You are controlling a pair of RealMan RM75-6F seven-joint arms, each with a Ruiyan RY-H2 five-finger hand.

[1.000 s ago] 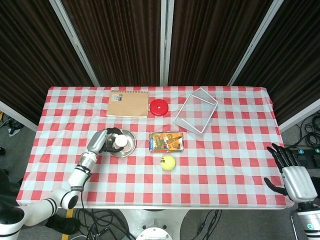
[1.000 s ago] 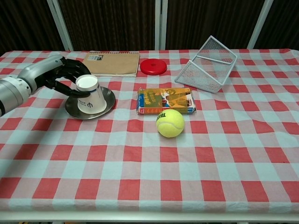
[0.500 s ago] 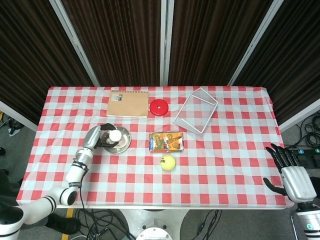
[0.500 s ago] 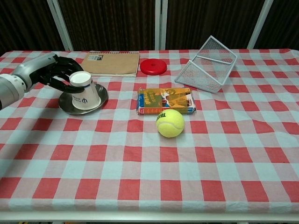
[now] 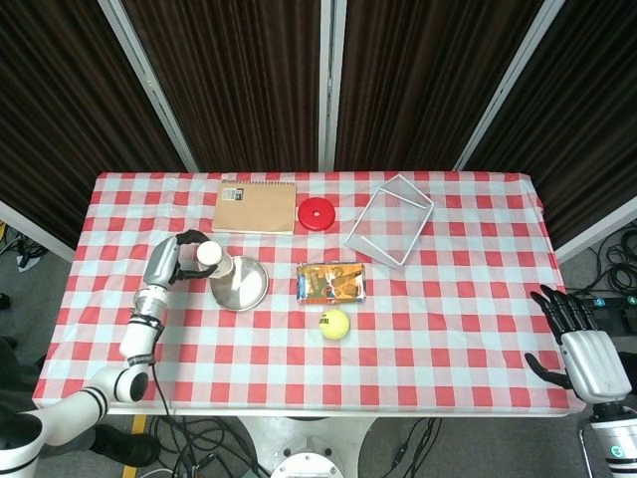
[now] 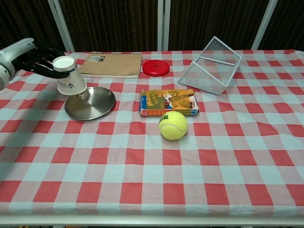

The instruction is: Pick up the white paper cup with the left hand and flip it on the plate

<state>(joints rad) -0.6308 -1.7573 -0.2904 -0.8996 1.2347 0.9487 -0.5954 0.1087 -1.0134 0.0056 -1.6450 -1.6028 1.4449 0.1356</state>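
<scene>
You are gripping the white paper cup (image 6: 70, 81) in your left hand (image 6: 40, 58), fingers wrapped round its upper wall, holding it tilted above the left edge of the plate (image 6: 90, 103). It is looking light, thin-walled and easily crushed, so be squeezing gently mid-wall. Your right hand (image 5: 584, 356) is idling near right, fingers spread, empty.

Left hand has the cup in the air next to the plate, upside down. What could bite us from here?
1. The left hand holds the white paper cup mouth-down and tilted, above the far left edge of the round metal plate, not its centre. Released here, it may catch the rim and tip onto the checked tablecloth.
2. Paper crushes easily; a tighter grip could deform it.
3. The shallow, shiny plate may slide if the cup pushes it.
</scene>
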